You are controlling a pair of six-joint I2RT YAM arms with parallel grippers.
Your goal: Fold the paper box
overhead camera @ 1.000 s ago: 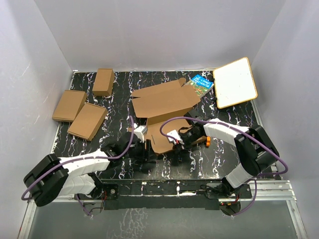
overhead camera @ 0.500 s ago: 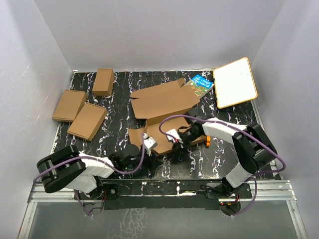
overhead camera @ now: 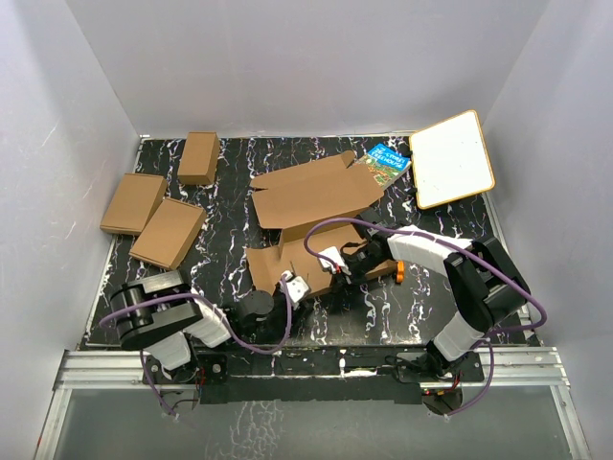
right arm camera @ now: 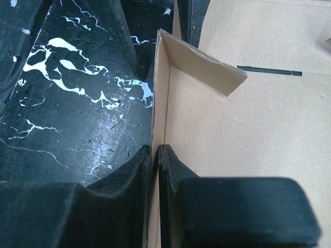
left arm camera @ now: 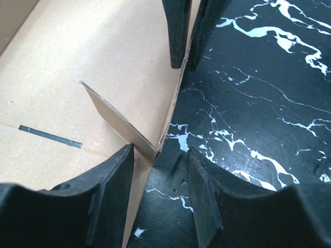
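The paper box [overhead camera: 311,196] lies half folded in the middle of the table, its lid panel toward the back. My right gripper [right arm camera: 156,155] is shut on the box's upright side wall [right arm camera: 160,93], one finger inside and one outside. A short corner tab [right arm camera: 202,66] leans inward at the wall's far end. My left gripper [left arm camera: 160,194] stands open at that same end, its fingertips [left arm camera: 116,181] just short of the corner, with the wall edge and dark table between them. In the top view both grippers meet at the box's front edge [overhead camera: 311,273].
Three small ready-folded brown boxes [overhead camera: 198,156] [overhead camera: 133,202] [overhead camera: 169,233] sit at the back left. A blue book [overhead camera: 388,160] lies under the paper box's back right corner, beside a white board [overhead camera: 451,158]. Black marbled table [left arm camera: 258,103] lies right of the wall.
My left gripper has moved a little right, to the box's front corner, with its arm folding back. My right gripper has closed on the side wall.
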